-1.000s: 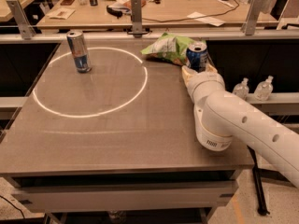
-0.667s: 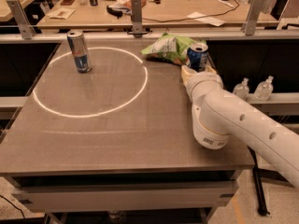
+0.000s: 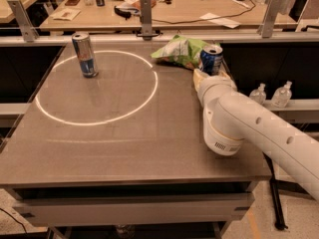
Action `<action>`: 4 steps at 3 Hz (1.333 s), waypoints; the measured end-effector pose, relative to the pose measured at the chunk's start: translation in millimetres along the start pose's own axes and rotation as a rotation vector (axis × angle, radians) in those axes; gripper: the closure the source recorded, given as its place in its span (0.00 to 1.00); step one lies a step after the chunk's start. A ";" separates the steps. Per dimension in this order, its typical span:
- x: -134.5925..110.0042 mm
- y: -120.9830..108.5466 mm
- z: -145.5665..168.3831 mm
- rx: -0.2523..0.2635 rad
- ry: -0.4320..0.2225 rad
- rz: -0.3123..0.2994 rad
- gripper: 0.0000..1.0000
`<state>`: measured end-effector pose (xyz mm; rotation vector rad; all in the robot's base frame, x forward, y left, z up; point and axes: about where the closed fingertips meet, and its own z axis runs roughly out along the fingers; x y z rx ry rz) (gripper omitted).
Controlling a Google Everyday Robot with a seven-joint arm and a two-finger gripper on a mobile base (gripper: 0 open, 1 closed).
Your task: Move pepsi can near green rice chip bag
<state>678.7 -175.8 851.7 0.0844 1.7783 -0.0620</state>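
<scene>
One camera view looks down from a height onto a grey-brown table [image 3: 124,148]. Take the pepsi can [image 3: 212,59] as the landmark. It stands upright near the table's far right corner, dark blue with a silver top.

Touching the pepsi can on its left, and reaching a little behind it, lies the green rice chip bag [image 3: 180,51], light green, crinkled and lying flat.

Right at the base of the pepsi can, on its near side, is the gripper [image 3: 211,74], cream-coloured and low over the table. It sits tight against the can, but whether the claw is open, closed or gripping the can cannot be told from this angle.

From the gripper, the thick white arm [image 3: 264,128] runs toward the viewer and out past the right edge, with a rounded joint hanging over the table nearer than the pepsi can.

Well to the left of the pepsi can, a slim silver and blue can [image 3: 84,55] stands upright. It stands inside a thin ring of white light [image 3: 94,122] cast on the table.

To the right of the pepsi can, beyond the table's edge and lower down, stand two small clear bottles [image 3: 258,93].

Behind the pepsi can, past a metal rail [image 3: 145,16], is a wooden desk [image 3: 199,9] strewn with papers and cables.
</scene>
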 end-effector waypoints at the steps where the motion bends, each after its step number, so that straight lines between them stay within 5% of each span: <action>1: 1.1 -2.0 5.2 -0.025 0.005 0.012 0.14; 2: -2.8 -5.0 10.3 -0.074 -0.004 -0.017 0.00; 4: -31.6 -24.3 2.1 -0.216 -0.044 -0.228 0.00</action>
